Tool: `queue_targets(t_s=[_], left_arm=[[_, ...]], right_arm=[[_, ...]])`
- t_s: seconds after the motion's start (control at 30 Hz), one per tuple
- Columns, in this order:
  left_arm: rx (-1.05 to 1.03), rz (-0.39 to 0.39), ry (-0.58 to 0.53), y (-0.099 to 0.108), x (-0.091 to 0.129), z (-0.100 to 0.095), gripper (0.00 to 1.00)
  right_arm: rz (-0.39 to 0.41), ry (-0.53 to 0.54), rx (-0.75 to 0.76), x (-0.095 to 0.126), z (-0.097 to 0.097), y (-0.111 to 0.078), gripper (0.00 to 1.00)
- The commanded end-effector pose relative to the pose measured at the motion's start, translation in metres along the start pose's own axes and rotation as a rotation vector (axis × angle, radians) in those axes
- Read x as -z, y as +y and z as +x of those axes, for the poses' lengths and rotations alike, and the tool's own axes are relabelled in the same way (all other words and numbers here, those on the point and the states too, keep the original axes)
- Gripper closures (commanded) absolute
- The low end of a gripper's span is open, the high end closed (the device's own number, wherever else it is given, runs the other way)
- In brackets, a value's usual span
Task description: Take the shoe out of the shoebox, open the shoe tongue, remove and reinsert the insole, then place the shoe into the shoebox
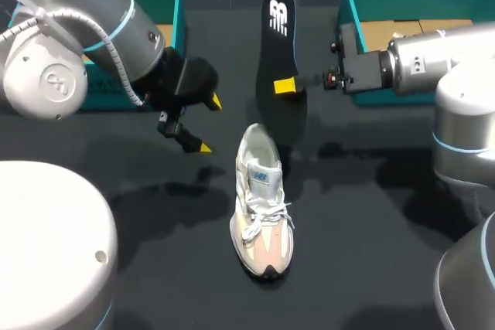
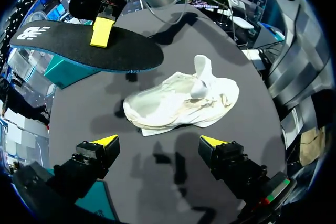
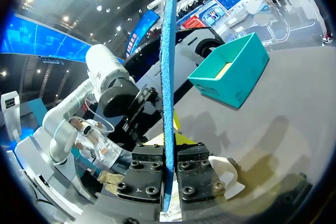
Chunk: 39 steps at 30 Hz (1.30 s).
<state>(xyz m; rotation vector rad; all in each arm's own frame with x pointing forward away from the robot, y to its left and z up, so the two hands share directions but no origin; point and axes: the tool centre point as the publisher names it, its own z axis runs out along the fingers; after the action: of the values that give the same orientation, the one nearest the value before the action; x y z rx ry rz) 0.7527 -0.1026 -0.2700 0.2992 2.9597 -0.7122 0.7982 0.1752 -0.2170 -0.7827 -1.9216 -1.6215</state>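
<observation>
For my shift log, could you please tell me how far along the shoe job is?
Done: shoe out on the table, insole removed. In hand: the right end effector grips the insole; the left end effector is open. Remaining: reinsert insole, box the shoe.

White shoe [image 1: 261, 214] upright (tongue raised), black insole [image 1: 280, 44] aloft just beyond it.

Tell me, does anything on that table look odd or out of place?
Only the black insole: it is out of the shoe, pinched in the right gripper and held in the air above the table. The shoe's tongue stands pulled up. Nothing looks spilled or broken.
</observation>
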Motion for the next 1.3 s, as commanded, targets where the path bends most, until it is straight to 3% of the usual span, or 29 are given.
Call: queue_targets(t_s=[0.03,0.23,0.43,0.73,1.3], left_arm=[[-0.001,-0.003,0.002,-0.001,-0.002,-0.001,0.0],[-0.001,-0.003,0.002,-0.001,-0.002,-0.001,0.0],[0.028,-0.04,0.026,0.013,-0.036,-0.01,0.0],[0.021,-0.058,0.057,0.018,-0.064,-0.004,0.0],[0.024,-0.063,0.103,0.024,-0.09,-0.002,0.0]], right_arm=[[0.002,0.001,0.0,-0.004,-0.002,0.001,1.0],[0.026,0.013,-0.006,-0.013,-0.009,0.002,1.0],[-0.007,0.037,0.066,-0.026,-0.013,0.0,1.0],[-0.047,0.043,0.111,-0.029,-0.013,-0.001,1.0],[-0.085,0.052,0.144,-0.041,-0.017,-0.006,1.0]])
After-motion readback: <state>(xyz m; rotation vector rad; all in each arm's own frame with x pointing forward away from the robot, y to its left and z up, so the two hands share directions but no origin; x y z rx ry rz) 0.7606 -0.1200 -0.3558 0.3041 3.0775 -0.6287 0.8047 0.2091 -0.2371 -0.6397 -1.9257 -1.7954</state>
